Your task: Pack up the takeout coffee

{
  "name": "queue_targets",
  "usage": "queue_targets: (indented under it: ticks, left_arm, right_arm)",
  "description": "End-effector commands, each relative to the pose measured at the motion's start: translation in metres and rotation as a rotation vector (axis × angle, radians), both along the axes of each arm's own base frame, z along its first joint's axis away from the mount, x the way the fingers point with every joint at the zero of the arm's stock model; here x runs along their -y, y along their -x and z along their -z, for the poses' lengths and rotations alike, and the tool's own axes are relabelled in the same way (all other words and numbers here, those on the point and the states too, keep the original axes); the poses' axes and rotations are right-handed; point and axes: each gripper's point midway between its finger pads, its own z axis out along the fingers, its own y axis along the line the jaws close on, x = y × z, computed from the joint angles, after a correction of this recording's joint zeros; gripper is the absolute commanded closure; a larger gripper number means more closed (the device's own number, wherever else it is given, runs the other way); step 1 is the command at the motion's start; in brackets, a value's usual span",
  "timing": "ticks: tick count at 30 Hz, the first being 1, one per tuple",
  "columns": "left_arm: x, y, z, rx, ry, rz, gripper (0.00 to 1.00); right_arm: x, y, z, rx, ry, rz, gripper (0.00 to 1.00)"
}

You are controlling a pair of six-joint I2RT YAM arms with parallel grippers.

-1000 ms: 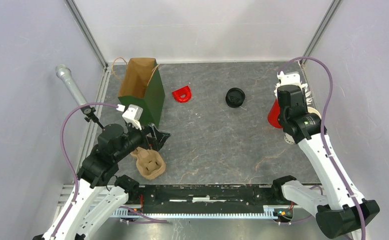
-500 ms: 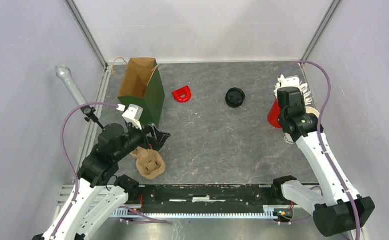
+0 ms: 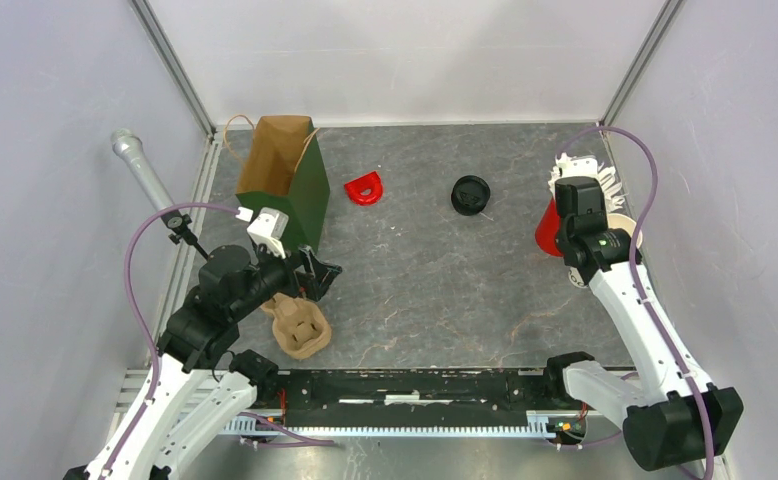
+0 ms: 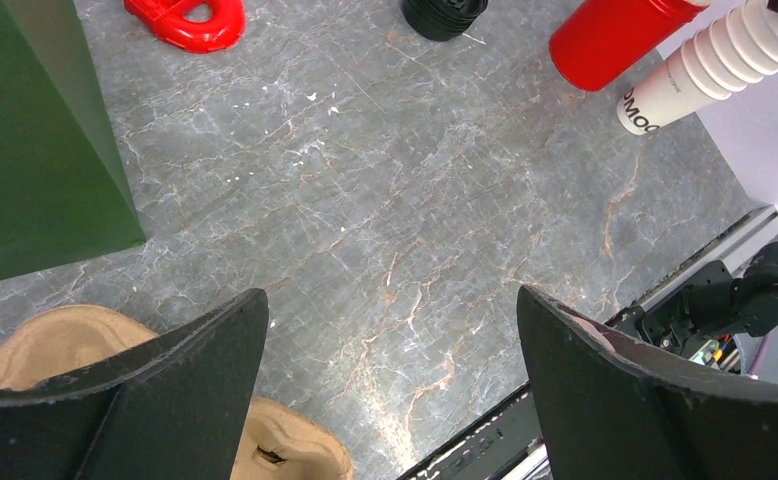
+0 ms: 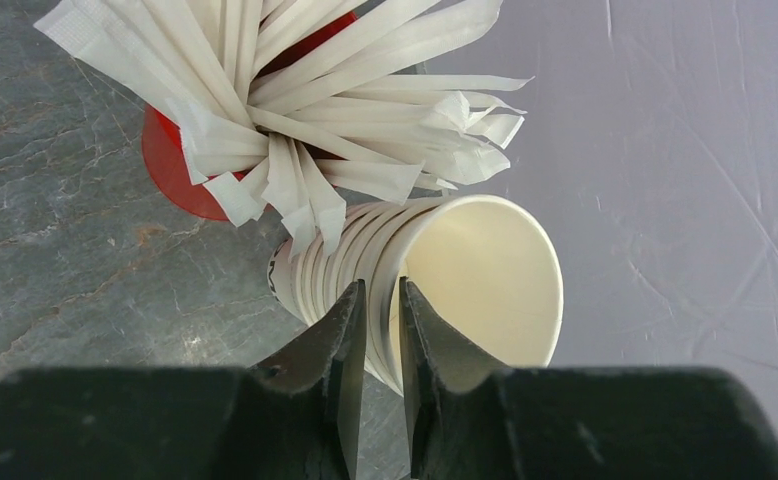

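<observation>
No takeout coffee with a lid shows in any view. A leaning stack of lidless cream cups (image 5: 465, 280) rests by the right wall. My right gripper (image 5: 380, 285) straddles the top cup's rim, one finger inside the cup and one outside. The jaws are drawn to a narrow gap with the cup wall between them, not yet pinched. A pile of black lids (image 3: 470, 194) lies at mid back. High over the table at the near left, my left gripper (image 4: 390, 300) stands wide open with nothing between its fingers, well above a brown pulp cup carrier (image 3: 298, 328).
A green paper bag (image 3: 287, 180) stands open at the back left. A small red piece (image 3: 365, 188) lies beside it. A red cup (image 5: 180, 180) full of white paper-wrapped sticks (image 5: 295, 80) stands touching the cup stack. The right wall is close behind both.
The right gripper's jaws have narrowed around the top cup's rim, and the arm has shifted slightly. The left arm has not moved.
</observation>
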Motion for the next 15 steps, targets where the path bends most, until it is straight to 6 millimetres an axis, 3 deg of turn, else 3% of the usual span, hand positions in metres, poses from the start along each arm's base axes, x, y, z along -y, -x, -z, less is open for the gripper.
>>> queue_targets:
  ticks: [1,8,15]
  left_arm:
    - [0.0045,-0.0002,-0.0015,-0.004,0.018,0.017,0.00]
    - [0.0046,-0.0005,-0.0003,-0.007,0.016,0.017,0.00]
    - [0.0060,-0.0007,0.0000,-0.012,0.019,0.021,0.00]
  right_arm:
    - [0.0018,-0.0051,-0.0070,0.057,-0.012,0.011,0.77]
    - [0.0002,-0.0049,-0.0078,0.070,-0.019,-0.010,0.84]
    - [0.0020,-0.0026,-0.0071,0.068,-0.018,0.003,0.82]
